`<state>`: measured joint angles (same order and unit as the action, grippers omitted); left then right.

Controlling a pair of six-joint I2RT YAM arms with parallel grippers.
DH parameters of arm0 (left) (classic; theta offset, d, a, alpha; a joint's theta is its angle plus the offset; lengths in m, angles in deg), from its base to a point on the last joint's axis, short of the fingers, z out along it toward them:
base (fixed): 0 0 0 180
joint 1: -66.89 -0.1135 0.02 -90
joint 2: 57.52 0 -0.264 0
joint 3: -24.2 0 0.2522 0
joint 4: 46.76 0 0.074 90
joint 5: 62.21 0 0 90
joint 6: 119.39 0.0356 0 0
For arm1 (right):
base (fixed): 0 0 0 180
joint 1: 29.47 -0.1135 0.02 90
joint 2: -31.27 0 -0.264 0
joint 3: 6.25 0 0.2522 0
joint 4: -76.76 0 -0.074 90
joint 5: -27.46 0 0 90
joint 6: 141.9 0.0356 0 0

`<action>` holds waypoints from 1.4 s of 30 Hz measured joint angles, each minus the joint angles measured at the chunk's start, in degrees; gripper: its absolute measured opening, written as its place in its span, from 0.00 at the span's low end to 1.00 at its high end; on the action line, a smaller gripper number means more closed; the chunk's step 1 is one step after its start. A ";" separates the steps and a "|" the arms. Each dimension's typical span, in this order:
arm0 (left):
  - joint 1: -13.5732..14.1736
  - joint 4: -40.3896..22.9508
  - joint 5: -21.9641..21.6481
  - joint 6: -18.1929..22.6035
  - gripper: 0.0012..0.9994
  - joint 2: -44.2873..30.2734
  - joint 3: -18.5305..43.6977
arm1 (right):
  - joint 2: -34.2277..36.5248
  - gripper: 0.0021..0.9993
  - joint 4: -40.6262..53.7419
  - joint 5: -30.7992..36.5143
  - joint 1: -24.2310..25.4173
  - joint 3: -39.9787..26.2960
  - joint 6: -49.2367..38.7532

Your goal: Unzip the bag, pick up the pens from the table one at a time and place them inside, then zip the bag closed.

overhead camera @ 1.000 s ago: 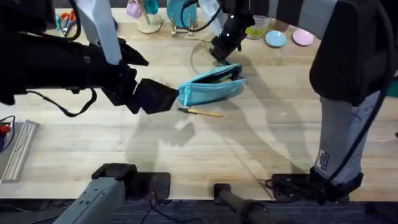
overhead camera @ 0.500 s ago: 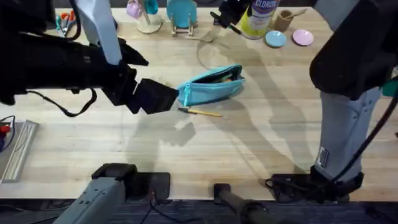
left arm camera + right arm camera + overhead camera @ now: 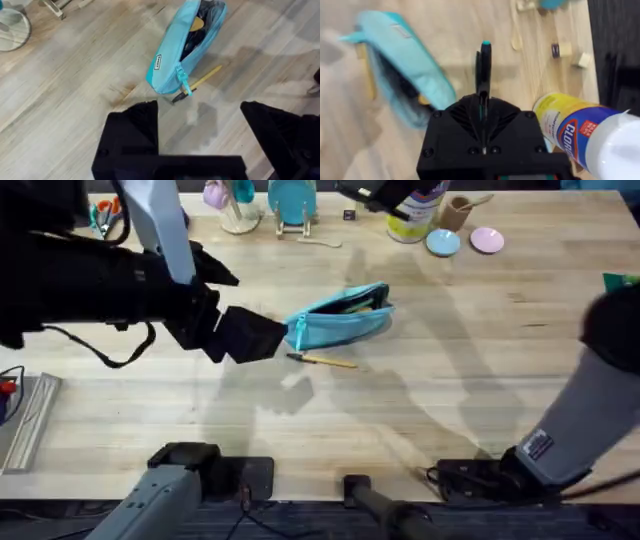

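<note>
The left hand (image 3: 283,340) is raised at 9 o'clock of the teal pencil pouch (image 3: 340,318), its two black fingers (image 3: 132,132) spread wide apart and holding nothing, just beside the pouch's zipper pull (image 3: 183,83). The pouch lies unzipped near the middle of the light-wood tabletop (image 3: 450,380), with dark and yellow things inside. A yellow pen with a black end (image 3: 322,360) lies on the tabletop, touching the pouch's near edge. At 1 o'clock of the pouch, the right hand (image 3: 483,65) is raised beside a Clorox bottle (image 3: 585,132), clamped on a slim black pen with a teal tip (image 3: 484,62).
</note>
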<state>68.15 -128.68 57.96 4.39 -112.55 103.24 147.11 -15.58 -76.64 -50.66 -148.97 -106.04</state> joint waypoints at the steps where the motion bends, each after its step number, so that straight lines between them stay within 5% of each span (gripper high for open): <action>1: 0.00 -0.03 0.00 0.00 0.99 0.02 0.00 | -1.35 0.03 1.17 -1.13 0.00 -0.12 -1.36; 9: 0.00 -0.93 0.00 0.00 0.99 0.02 0.00 | -7.09 0.03 7.81 -4.91 0.00 -0.42 -9.66; 21: 0.00 -11.00 -0.02 -0.03 0.99 0.00 0.00 | -7.36 0.03 17.34 -16.52 1.29 2.40 -22.55; 30: 0.00 -19.11 -0.04 -0.20 0.99 0.00 0.00 | -7.36 0.03 13.25 -16.59 1.16 12.66 -24.78; 42: 0.00 -19.28 -0.02 -0.20 0.99 0.00 0.00 | -7.36 0.03 1.64 -10.05 -1.93 26.05 -25.22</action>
<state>68.15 -147.96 57.94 4.19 -112.55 103.24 139.75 -13.94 -86.69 -52.60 -122.92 -131.25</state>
